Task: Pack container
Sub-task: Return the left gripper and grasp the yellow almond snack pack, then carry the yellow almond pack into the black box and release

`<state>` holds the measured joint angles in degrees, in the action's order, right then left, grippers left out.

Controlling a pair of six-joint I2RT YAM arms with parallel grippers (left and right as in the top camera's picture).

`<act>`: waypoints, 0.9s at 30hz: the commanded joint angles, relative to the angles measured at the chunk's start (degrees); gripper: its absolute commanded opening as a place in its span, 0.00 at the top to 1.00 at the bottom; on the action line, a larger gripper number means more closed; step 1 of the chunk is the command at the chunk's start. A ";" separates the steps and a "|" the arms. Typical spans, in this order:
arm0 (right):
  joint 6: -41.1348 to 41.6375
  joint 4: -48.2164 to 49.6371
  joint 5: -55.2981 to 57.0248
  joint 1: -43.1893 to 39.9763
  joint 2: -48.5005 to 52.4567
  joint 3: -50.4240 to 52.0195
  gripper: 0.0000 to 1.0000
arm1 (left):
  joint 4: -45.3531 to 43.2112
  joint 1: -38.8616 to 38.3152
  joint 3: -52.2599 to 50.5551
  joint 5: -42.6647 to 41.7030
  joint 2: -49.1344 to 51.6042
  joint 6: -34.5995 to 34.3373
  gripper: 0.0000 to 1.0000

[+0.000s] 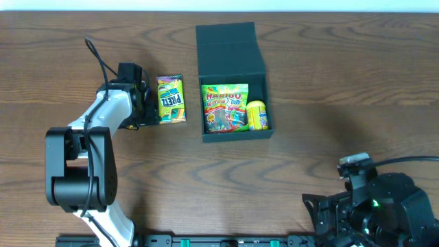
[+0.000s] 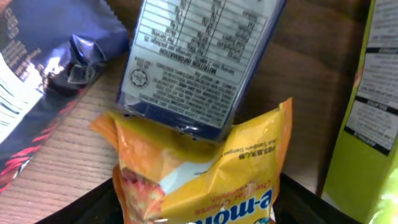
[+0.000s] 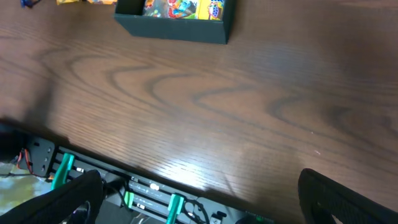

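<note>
- Container (image 1: 236, 135): matte black box, sits about mid-table (image 1: 343, 82), slightly toward the far edge; flap lid hinged open, folded back on the far side
- Inside the container: Haribo packet (image 1: 224, 106) lying flat and filling most of the floor; small yellow item (image 1: 256, 114) wedged between it and the right wall
- Right wrist view: container (image 3: 174, 28) at the top of frame, well apart from that arm, open side facing the camera
- Yellow-green packet (image 1: 171, 99): flat on the table just left of the container, not touching it
- Left gripper (image 1: 145, 103): at the left edge of the yellow-green packet, arm reaching in from the near left
- Left wrist view: left gripper (image 2: 199, 199) has its dark fingers showing at the two bottom corners, with a crumpled yellow packet (image 2: 211, 180) between them; cannot tell whether the fingers press it or merely flank it
- Just beyond the yellow packet: blue packet (image 2: 193, 56), nutrition panel up, its near edge overlapping the yellow one; dark blue packet (image 2: 43, 68) to the left; yellow-green packet (image 2: 367, 124) at the right
- Right gripper (image 3: 199, 186): fingers spread wide, nothing between them, only bare wood below; in the overhead it sits at the near right corner (image 1: 353, 166)
</note>
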<state>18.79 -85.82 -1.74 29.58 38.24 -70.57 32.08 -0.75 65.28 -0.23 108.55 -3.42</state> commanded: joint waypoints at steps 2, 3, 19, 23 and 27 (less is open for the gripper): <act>-0.85 0.07 0.22 -0.28 0.00 -0.61 0.01 | -0.44 0.37 -0.42 0.42 1.95 -1.36 0.29; -0.85 0.07 0.22 -0.28 0.00 -0.61 0.01 | -0.55 0.37 -0.42 0.42 1.95 -1.64 0.31; -0.85 0.07 0.22 -0.28 0.00 -0.61 0.01 | 9.86 0.35 10.71 0.63 1.90 -3.26 0.51; -0.85 0.07 0.22 -0.28 0.00 -0.61 0.01 | 13.84 -0.09 16.96 0.63 1.90 -3.45 0.51; -0.85 0.07 0.22 -0.28 0.00 -0.61 0.01 | 15.91 -2.36 22.60 0.07 1.90 -3.48 0.56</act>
<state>18.79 -85.86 -1.74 29.58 38.24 -70.57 47.03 -1.43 84.36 -0.38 110.17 -6.26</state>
